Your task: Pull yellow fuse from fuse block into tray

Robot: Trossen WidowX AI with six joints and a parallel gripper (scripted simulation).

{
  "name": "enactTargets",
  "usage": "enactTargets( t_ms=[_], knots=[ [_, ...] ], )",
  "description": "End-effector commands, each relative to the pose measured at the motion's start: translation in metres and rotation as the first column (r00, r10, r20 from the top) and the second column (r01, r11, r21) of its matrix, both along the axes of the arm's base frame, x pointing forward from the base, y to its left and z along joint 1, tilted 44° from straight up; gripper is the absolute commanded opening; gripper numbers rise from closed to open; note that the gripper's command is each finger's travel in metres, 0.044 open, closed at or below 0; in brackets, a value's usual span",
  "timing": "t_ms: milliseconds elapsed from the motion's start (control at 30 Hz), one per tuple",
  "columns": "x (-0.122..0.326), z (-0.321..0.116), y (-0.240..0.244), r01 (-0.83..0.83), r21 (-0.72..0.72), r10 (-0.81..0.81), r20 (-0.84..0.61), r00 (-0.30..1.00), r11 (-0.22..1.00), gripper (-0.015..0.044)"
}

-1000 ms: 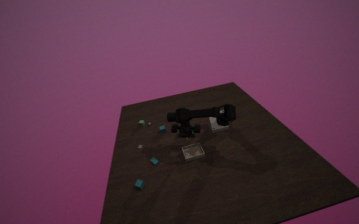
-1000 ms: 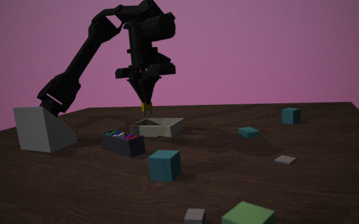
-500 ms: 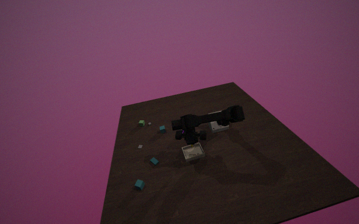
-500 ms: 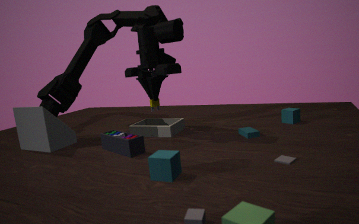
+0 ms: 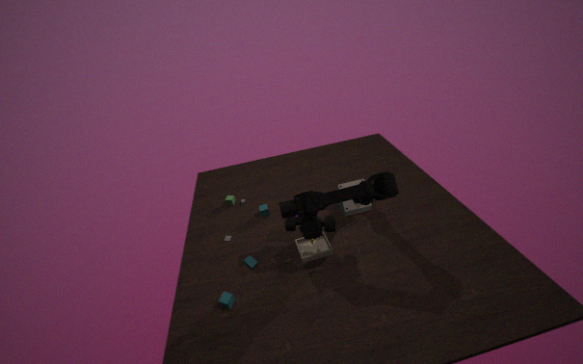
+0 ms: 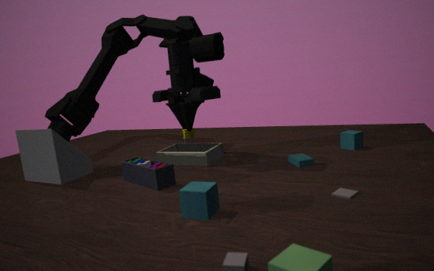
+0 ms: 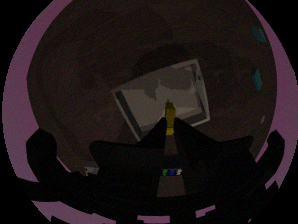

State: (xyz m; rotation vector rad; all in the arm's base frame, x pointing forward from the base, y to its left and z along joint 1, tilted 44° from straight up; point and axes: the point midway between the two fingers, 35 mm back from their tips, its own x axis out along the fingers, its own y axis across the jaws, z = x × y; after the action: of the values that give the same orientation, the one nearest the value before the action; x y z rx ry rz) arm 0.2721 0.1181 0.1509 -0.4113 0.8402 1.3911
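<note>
One yellow fuse is pinched in the narrow tool, hanging from the fingertips with its prongs downward, just above the tray. It is held low, just above the tray's rim. The fuse block sits close by on the desk.

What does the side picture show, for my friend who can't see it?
A black robot arm's claw holds a small yellow fuse just above an open grey tray. A dark fuse block with colourful fuses sits nearby on the brown table, among teal, green and grey blocks.
</note>
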Motion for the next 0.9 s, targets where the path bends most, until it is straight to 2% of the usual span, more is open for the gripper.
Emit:
enactTargets(
  t_ms=[0, 267, 667, 700, 867],
  knots=[
    [0.000, -0.004, 0.005, 0.004, 0.005, -0.004, -0.003, 1.000, 1.000, 0.0000],
    [-0.001, -0.012, 0.012, 0.004, 0.007, -0.004, -0.003, 1.000, 1.000, 0.0000],
    [-0.001, -0.010, 0.010, -0.001, 0.001, 0.001, 0.000, 1.000, 1.000, 0.0315],
    [-0.001, -0.008, 0.008, 0.000, 0.001, 0.000, -0.001, 1.000, 1.000, 0.0330],
    [0.000, 0.017, -0.015, 0.004, 0.005, -0.004, -0.003, 1.000, 1.000, 0.0330]
  ],
)
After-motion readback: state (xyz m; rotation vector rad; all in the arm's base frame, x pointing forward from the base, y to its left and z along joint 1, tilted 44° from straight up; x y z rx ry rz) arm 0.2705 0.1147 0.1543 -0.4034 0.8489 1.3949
